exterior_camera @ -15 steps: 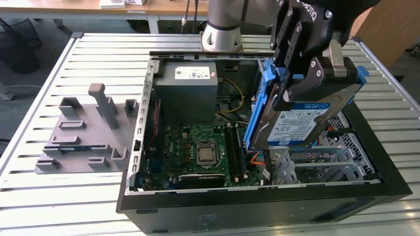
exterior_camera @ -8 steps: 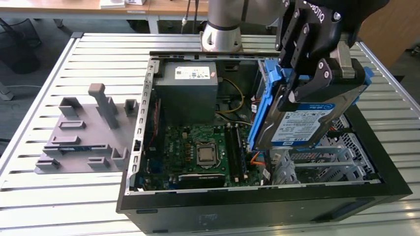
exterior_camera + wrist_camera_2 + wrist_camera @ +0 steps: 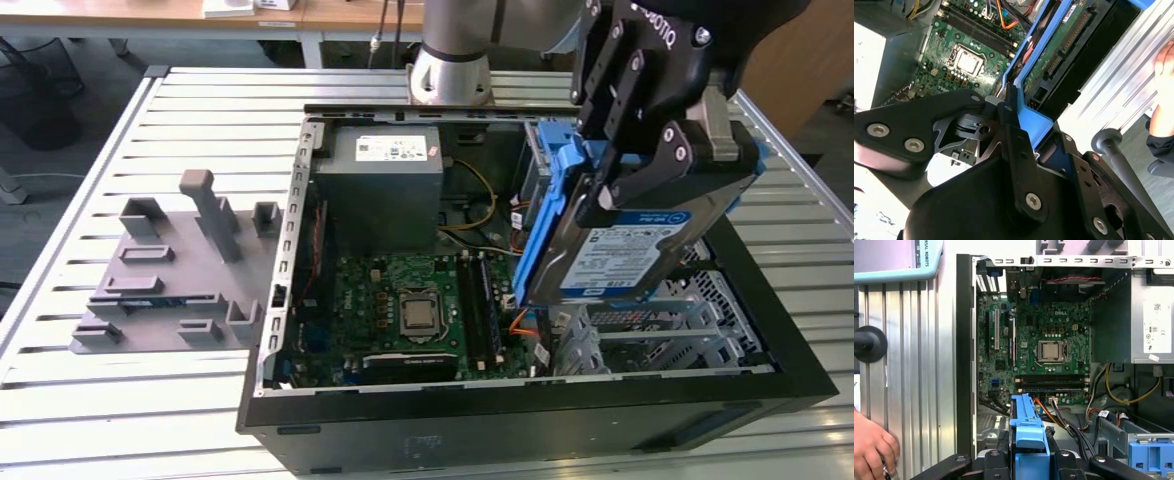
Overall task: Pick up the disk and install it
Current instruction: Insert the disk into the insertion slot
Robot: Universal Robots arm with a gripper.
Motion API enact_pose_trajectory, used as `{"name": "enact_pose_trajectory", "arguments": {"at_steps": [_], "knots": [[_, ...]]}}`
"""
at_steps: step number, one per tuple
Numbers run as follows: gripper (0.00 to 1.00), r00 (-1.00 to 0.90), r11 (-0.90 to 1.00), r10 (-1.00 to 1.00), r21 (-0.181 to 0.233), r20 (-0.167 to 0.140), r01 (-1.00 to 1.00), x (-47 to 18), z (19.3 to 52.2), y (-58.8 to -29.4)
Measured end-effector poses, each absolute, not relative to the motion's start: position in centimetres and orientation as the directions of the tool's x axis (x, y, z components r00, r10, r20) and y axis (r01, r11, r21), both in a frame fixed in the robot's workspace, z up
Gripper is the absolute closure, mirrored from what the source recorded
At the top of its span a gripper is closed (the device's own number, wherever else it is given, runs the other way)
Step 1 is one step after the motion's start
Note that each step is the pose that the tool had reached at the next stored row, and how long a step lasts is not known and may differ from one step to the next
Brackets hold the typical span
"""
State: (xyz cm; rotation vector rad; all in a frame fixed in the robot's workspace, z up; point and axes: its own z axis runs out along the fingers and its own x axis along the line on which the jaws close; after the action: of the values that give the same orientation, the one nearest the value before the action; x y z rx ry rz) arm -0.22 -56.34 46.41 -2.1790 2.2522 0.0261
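The disk [image 3: 625,252] is a silver hard drive with a white-and-blue label in a blue plastic bracket. It hangs tilted, label facing out, above the right side of the open computer case [image 3: 534,395]. My gripper [image 3: 667,168] is shut on the disk's upper end, its black fingers clamped on the bracket. In the second wrist view the bracket [image 3: 1035,116] and the drive's green circuit board [image 3: 1064,45] run away from the fingers [image 3: 1010,112]. In the first wrist view the bracket's blue end [image 3: 1028,427] sticks out over the motherboard [image 3: 1044,345].
Inside the case are the grey power supply [image 3: 380,175], motherboard [image 3: 407,300], cables and a metal drive cage [image 3: 661,330] under the disk. A grey fixture [image 3: 174,270] lies on the slatted table at the exterior view's left. A person's hand [image 3: 871,447] rests beside the case.
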Motion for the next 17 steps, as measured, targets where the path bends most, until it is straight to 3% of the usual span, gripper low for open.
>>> {"name": "enact_pose_trajectory", "arguments": {"at_steps": [17], "knots": [[0.64, -0.034, 0.034, -0.999, 0.007, -0.017, -0.999, 0.81, 46.14, -56.39]]}}
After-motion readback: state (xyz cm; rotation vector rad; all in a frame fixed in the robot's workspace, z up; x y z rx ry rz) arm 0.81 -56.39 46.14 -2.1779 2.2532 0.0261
